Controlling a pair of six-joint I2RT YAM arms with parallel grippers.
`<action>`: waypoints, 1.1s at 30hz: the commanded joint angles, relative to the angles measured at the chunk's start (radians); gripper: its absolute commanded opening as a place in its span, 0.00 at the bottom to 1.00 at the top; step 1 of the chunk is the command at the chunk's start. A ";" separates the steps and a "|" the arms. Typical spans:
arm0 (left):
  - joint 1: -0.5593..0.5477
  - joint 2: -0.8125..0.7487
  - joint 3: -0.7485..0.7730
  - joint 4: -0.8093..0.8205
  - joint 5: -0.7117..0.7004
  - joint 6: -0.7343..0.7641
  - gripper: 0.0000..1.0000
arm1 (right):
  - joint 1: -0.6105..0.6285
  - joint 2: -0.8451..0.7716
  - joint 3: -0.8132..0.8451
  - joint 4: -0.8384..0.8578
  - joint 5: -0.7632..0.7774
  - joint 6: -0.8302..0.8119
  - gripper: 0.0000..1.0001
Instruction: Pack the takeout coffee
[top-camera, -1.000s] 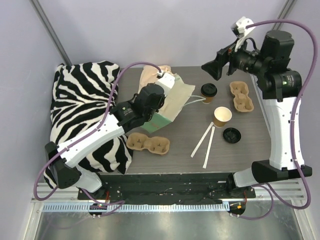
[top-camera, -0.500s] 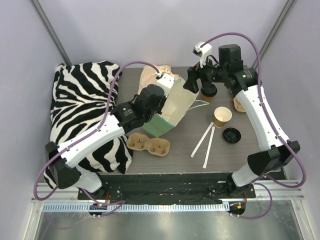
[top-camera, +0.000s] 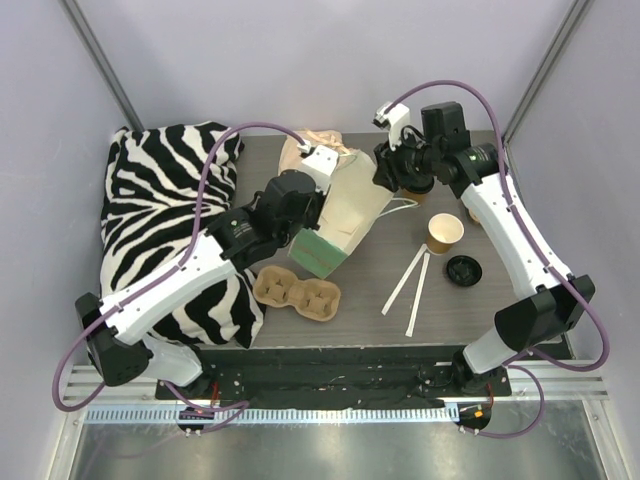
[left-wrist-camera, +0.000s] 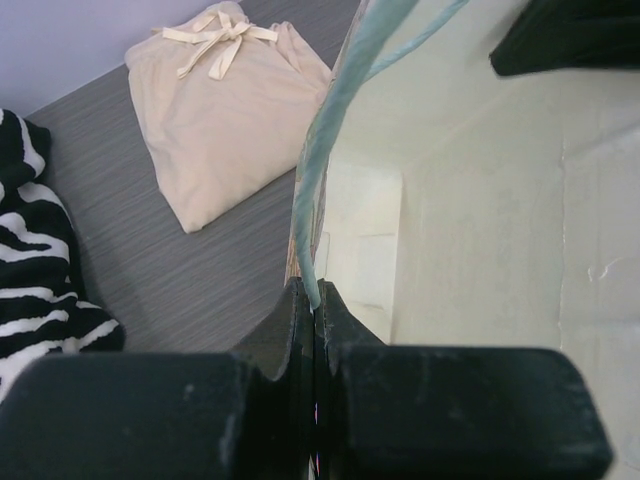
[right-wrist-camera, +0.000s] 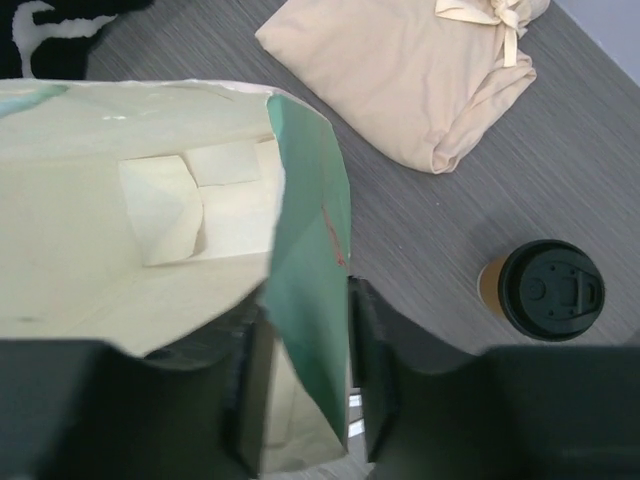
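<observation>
The takeout coffee (right-wrist-camera: 550, 290), a brown cup under a black lid, stands on the table just right of my right gripper; from above the right wrist mostly covers it. A paper bag (top-camera: 345, 215) with a green outside and pale inside (right-wrist-camera: 120, 180) stands upright mid-table, mouth upwards. My left gripper (left-wrist-camera: 315, 300) is shut on the bag's rim (left-wrist-camera: 330, 130), by its pale blue-green handle. My right gripper (right-wrist-camera: 308, 330) (top-camera: 392, 172) straddles the opposite green side wall (right-wrist-camera: 310, 250), its jaws still apart, one inside and one outside the bag.
An uncovered brown cup (top-camera: 444, 232), a loose black lid (top-camera: 464, 269) and two white sticks (top-camera: 410, 280) lie to the right. A pulp cup carrier (top-camera: 296, 290) sits in front of the bag. A folded beige cloth (right-wrist-camera: 420, 70) lies behind; zebra fabric (top-camera: 165, 220) covers the left.
My right arm swung from the back right corner to the bag's mouth, and its jaws narrowed around the side wall. The left gripper kept its hold and shifted slightly.
</observation>
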 joint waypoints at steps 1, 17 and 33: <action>0.011 -0.042 -0.016 0.056 0.015 -0.036 0.00 | 0.000 -0.027 0.007 0.056 0.013 -0.002 0.30; 0.287 -0.316 -0.152 -0.192 0.427 -0.149 1.00 | -0.003 -0.137 -0.028 0.093 0.129 -0.074 0.01; 0.646 -0.064 -0.375 -0.355 0.787 -0.073 0.92 | -0.005 -0.162 -0.034 0.089 0.119 -0.034 0.01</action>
